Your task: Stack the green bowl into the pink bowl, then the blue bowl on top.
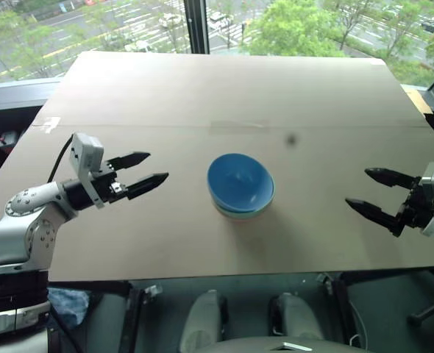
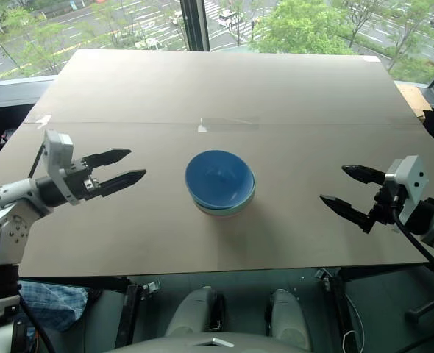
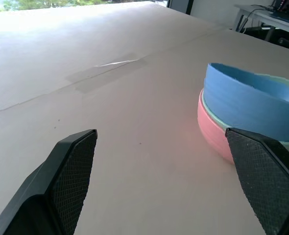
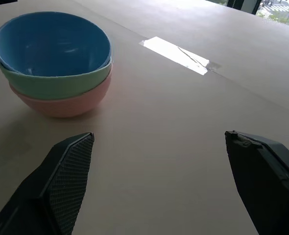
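Observation:
Three bowls stand nested in one stack at the middle of the table. The blue bowl (image 1: 239, 180) is on top, the green bowl (image 4: 56, 84) sits under it, and the pink bowl (image 4: 66, 105) rests on the table at the bottom. My left gripper (image 1: 142, 172) hovers open to the left of the stack, well apart from it, fingers pointing toward it. At the table's right side my right gripper (image 1: 375, 191) is open too, pointing left at the stack from a distance. Neither holds anything.
The table (image 1: 202, 95) is covered with brown cardboard, with a strip of clear tape (image 1: 235, 125) along a seam behind the bowls. Beyond the far edge is a window with a dark frame post (image 1: 195, 26). The front edge runs nearer to me than both grippers.

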